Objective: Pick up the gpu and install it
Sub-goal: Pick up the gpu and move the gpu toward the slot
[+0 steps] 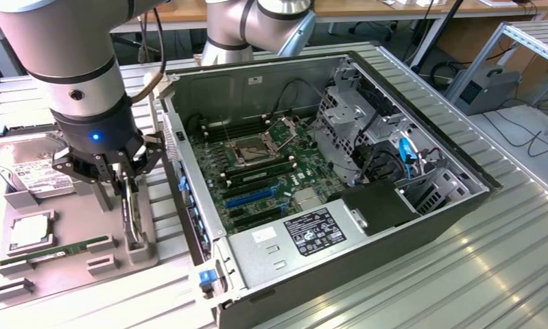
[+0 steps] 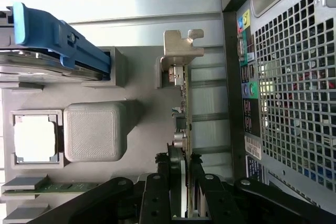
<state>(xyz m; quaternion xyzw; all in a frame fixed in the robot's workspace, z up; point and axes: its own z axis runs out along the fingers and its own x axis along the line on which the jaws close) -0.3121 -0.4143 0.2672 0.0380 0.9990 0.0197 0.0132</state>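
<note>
The gpu point(image 1: 134, 226) stands on edge in a slot of the grey holder tray point(image 1: 118, 259), at the exterior view's left beside the open computer case point(image 1: 438, 205). My gripper point(image 1: 127, 205) reaches straight down over it. In the wrist view the gpu point(image 2: 184, 106) appears edge-on, its silver end bracket point(image 2: 181, 51) resting against a grey post. My gripper point(image 2: 184, 182) has a black finger on each side of the board, closed against it. The card still sits in its slot. Blue expansion slots point(image 1: 246, 197) lie on the motherboard point(image 1: 265, 171) inside the case.
The tray also holds a hard drive point(image 1: 27, 164) with a blue rail point(image 2: 58, 45), a processor point(image 1: 31, 233) and a green memory stick point(image 1: 59, 250). The case's perforated rear panel point(image 2: 294, 103) stands close beside the gpu. A drive cage point(image 1: 347, 123) and cables fill the case's far side.
</note>
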